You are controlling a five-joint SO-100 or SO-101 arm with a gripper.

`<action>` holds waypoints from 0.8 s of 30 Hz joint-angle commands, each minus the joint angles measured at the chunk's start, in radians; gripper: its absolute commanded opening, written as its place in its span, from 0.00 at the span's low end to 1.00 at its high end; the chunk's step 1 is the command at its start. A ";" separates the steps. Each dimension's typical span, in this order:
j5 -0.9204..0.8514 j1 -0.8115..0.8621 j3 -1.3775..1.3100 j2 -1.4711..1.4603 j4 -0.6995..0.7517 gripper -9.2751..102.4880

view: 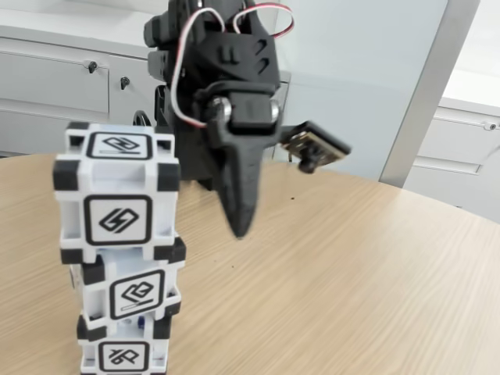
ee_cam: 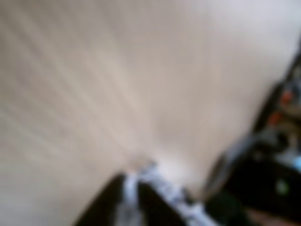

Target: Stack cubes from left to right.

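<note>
Three white cubes with black corner blocks stand in one stack at the left of the fixed view: the top cube (view: 117,195), the middle cube (view: 134,293) slightly offset, and the bottom cube (view: 125,353) cut off by the frame edge. My black gripper (view: 242,223) hangs point-down to the right of the stack, apart from it and above the table, its fingers closed together with nothing between them. The blurred wrist view shows the gripper (ee_cam: 136,183) tips together at the bottom edge over bare wood.
The wooden table (view: 351,273) stretches right of the stack. White cabinets (view: 55,78) stand behind it. The arm's small camera module (view: 315,144) sticks out to the right. Dark arm parts (ee_cam: 268,179) occupy the wrist view's right side.
</note>
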 commanded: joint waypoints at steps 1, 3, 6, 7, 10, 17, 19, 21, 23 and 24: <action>-0.006 0.037 -0.021 0.051 0.049 0.08; 0.008 0.044 -0.021 0.052 0.051 0.08; 0.006 0.048 -0.020 0.052 0.051 0.08; 0.008 0.048 -0.018 0.052 0.051 0.08; -0.021 0.046 -0.014 0.052 0.051 0.09; -0.038 0.044 -0.009 0.054 0.052 0.08; -0.038 0.044 -0.009 0.054 0.052 0.08; -0.038 0.044 -0.009 0.054 0.052 0.08; -0.038 0.044 -0.009 0.054 0.052 0.08; -0.038 0.044 -0.009 0.054 0.052 0.08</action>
